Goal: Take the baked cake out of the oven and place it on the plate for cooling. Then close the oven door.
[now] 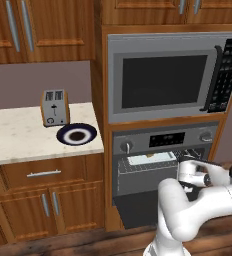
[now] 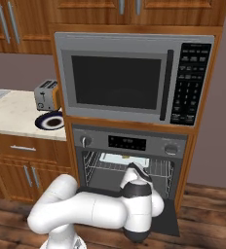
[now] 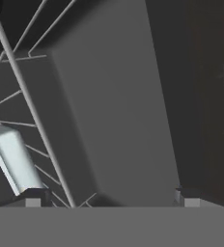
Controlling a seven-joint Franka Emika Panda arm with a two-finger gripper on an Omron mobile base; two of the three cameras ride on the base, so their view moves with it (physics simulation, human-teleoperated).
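- I see the oven [image 1: 163, 165] with the oven door [image 2: 166, 219] dropped open toward me.
- The baked cake [image 1: 149, 156] sits on the pale tray [image 1: 150, 159] on the upper rack [image 2: 159, 168], far inside.
- My gripper [image 3: 109, 198] is at the oven mouth, fingers [image 3: 34, 198] spread wide apart, holding nothing.
- The plate [image 1: 76, 134] lies on the counter [image 1: 18, 137] to the left, just near of the toaster [image 1: 54, 107].

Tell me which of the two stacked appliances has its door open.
The lower one, the oven: its oven door hangs down, exposing wire racks. The microwave above is shut.
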